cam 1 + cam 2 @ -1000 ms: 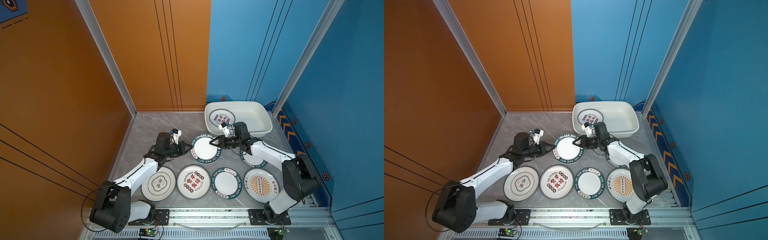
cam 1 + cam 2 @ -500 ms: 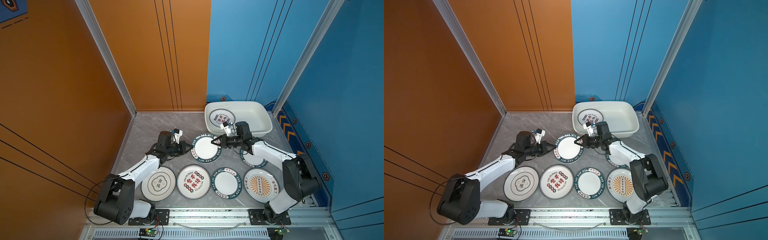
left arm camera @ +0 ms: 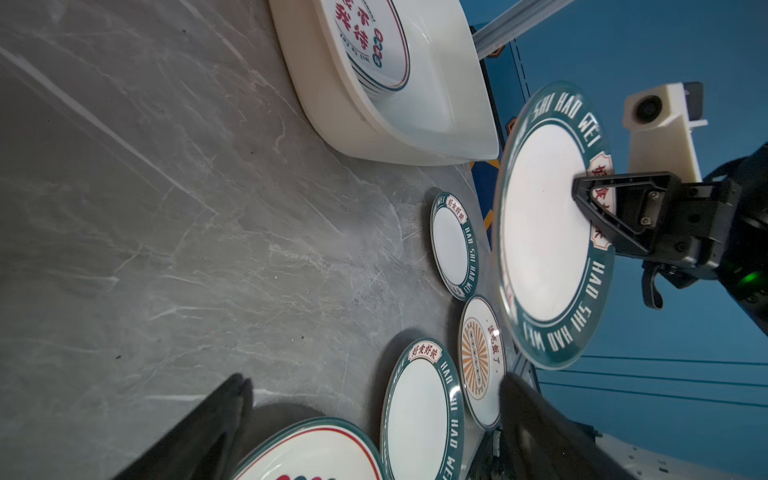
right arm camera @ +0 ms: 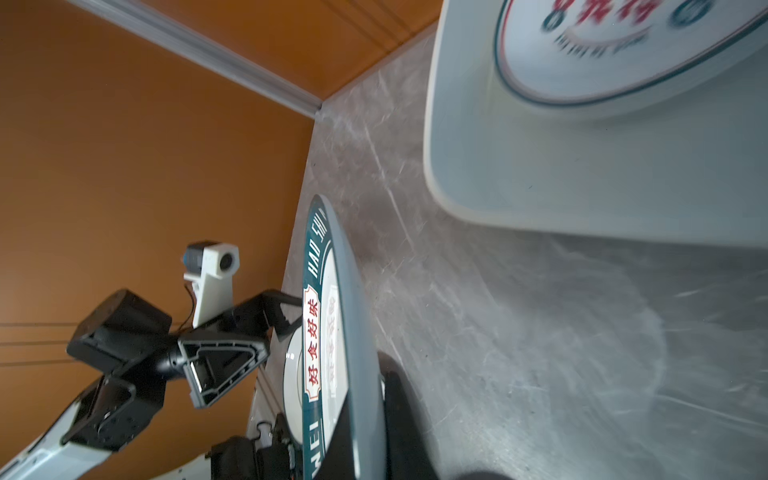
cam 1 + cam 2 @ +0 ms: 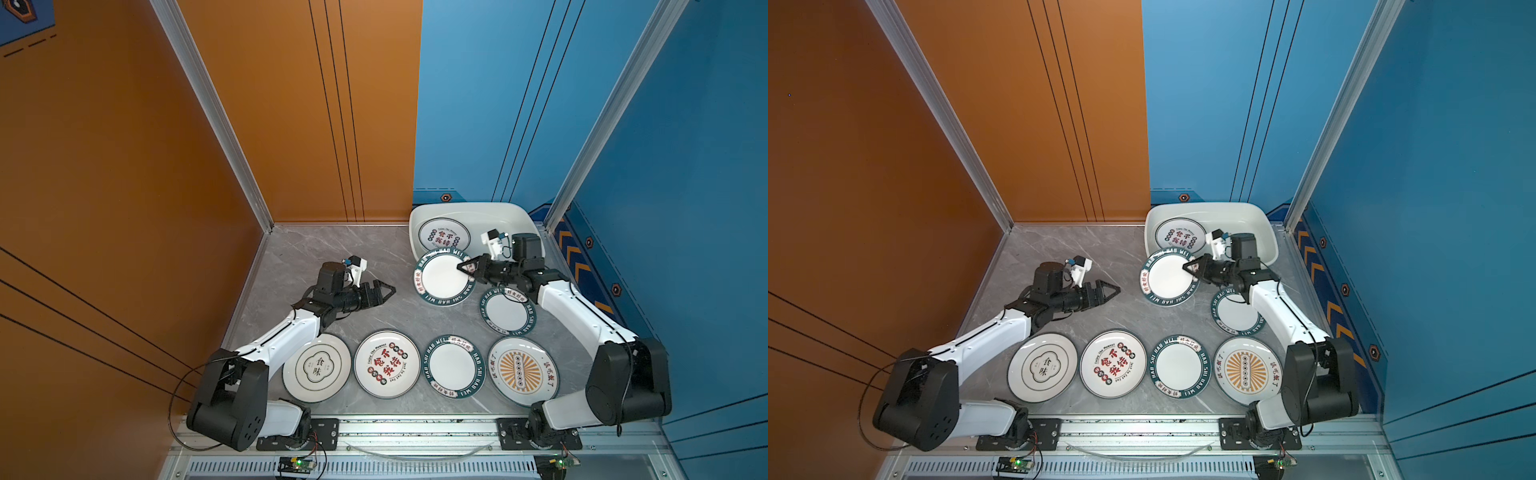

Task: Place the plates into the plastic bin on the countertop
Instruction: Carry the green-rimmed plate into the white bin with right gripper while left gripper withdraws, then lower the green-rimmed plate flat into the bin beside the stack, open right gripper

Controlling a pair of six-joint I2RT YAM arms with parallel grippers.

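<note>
One round white teal-rimmed plate (image 5: 442, 279) with lettering on its rim hangs tilted, clear of the grey marble-patterned counter (image 5: 316, 257). It is just before the large white glossy plastic bin (image 5: 478, 206) at the far right corner. Right hand (image 5: 462, 268) pinches its rim. Left hand (image 5: 388, 291) stands spread, empty, well apart. Plate judged stiff, glazed, slippery and brittle; the rim is the sole purchase, and a one-sided hold is prone to tilt.

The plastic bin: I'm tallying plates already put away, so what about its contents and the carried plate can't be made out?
Plate count in the plastic bin: both top views show only the top plate, which covers anything beneath.
Right wrist view: that plate is motion-blurred and cut by the frame.
Lower finger of the right hand: hidden under the held plate in both top views.
</note>
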